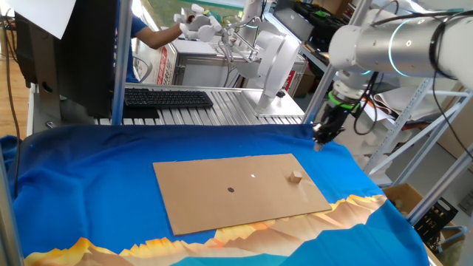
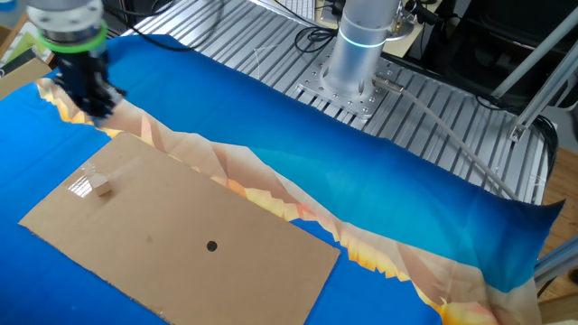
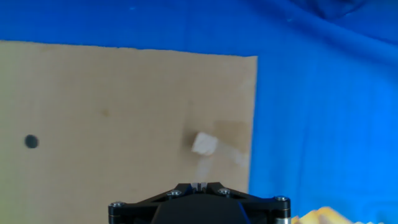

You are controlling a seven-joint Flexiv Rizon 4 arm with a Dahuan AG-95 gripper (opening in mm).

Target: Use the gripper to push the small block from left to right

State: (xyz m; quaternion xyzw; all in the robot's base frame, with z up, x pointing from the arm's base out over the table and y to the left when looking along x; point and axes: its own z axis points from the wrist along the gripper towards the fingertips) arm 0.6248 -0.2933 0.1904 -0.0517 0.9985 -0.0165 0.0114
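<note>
Overhead, one gripper [image 1: 323,138] hangs with nothing in it, jaw closed; one small block [image 1: 296,176] and one dark dot [image 1: 230,189] sit on one cardboard sheet [image 1: 214,193].

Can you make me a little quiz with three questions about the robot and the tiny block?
1. True or false: the gripper is touching the small block.
2. What does the small block sit on? A) the blue cloth B) the cardboard sheet C) the keyboard
3. Fill in: the dark dot on the cardboard sheet is ____ the gripper than the small block is.

Key:
1. False; the gripper hangs in the air, apart from the block.
2. B
3. farther from
</note>
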